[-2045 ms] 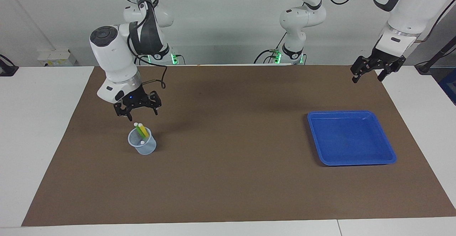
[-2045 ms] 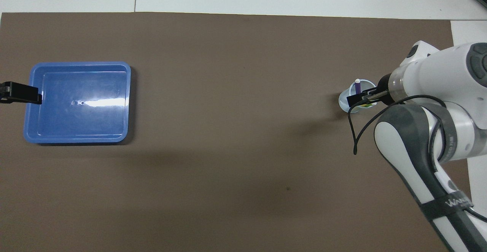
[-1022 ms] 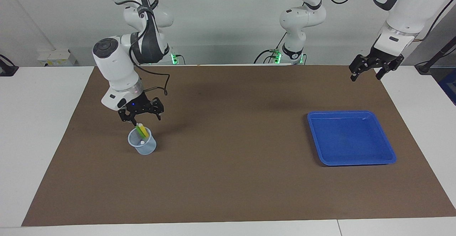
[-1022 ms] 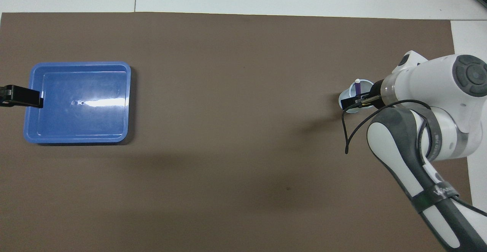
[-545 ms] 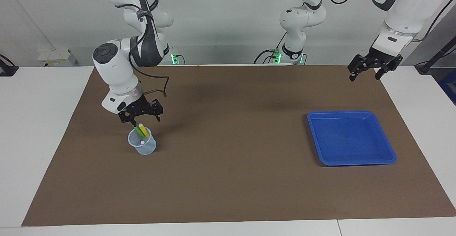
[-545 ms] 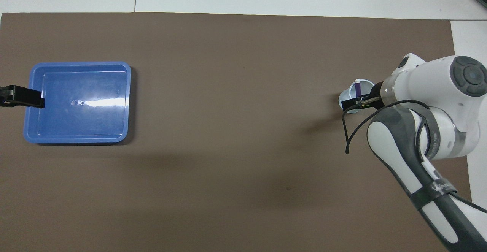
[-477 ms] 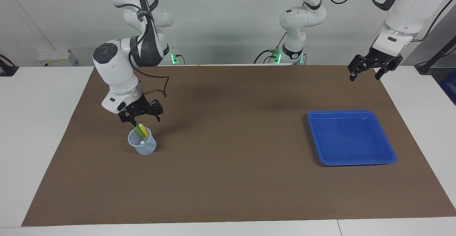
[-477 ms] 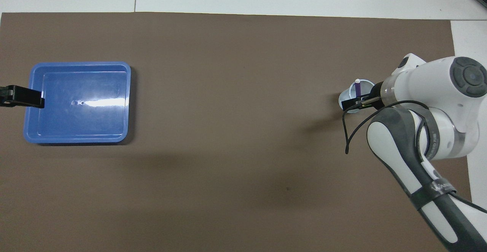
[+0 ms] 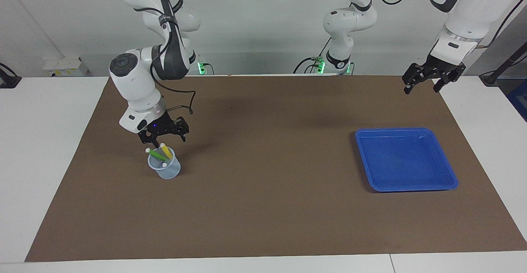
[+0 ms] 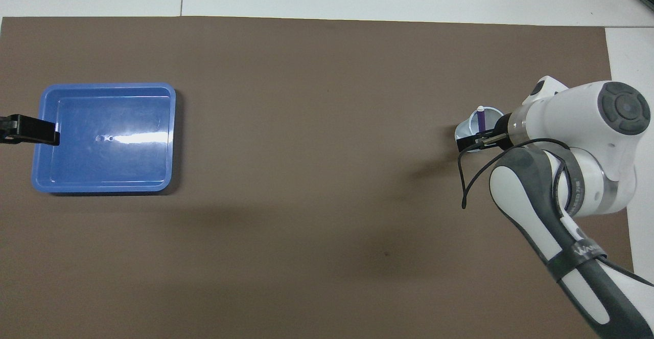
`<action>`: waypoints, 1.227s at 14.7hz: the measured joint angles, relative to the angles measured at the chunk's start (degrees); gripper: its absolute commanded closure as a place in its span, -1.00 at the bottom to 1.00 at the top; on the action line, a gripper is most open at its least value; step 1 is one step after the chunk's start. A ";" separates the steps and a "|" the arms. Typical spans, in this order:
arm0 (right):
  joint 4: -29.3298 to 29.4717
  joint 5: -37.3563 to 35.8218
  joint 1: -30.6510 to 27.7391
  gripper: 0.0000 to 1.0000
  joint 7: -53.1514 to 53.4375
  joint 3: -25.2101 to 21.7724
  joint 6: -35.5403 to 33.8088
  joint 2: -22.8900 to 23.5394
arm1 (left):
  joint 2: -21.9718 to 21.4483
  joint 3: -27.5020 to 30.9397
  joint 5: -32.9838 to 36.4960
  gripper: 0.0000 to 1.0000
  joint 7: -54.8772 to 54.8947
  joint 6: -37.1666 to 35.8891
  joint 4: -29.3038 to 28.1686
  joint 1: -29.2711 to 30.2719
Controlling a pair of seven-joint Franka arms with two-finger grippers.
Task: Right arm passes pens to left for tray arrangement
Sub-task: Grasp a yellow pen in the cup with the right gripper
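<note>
Pens not yet passed: you are starting the first pick.

The tray [image 9: 405, 159] is lying bare at three o'clock; your left gripper [image 9: 424, 80] is waiting, jaws spread; your right gripper [image 9: 162, 135], jaws spread, is hovering over the pens [image 9: 161, 154] in the cup [image 9: 164, 169] at nine o'clock.

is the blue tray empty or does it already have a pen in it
Empty. The tray shows only its bare blue floor in both views; the pens stand in the cup under the right gripper.
</note>
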 measured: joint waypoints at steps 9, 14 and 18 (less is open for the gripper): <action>0.07 0.31 -0.03 -0.60 -0.83 0.01 0.32 0.15 | 0.00 0.15 0.00 -1.00 -0.01 0.00 0.00 0.03; 0.33 0.32 -1.20 -0.44 -4.38 -0.11 2.37 0.72 | 0.00 0.15 0.00 -1.00 -0.01 0.00 0.00 0.03; 0.34 0.32 -2.36 -0.26 -6.69 -0.12 3.56 2.07 | 0.00 0.16 0.00 -1.00 -0.01 0.00 0.00 0.04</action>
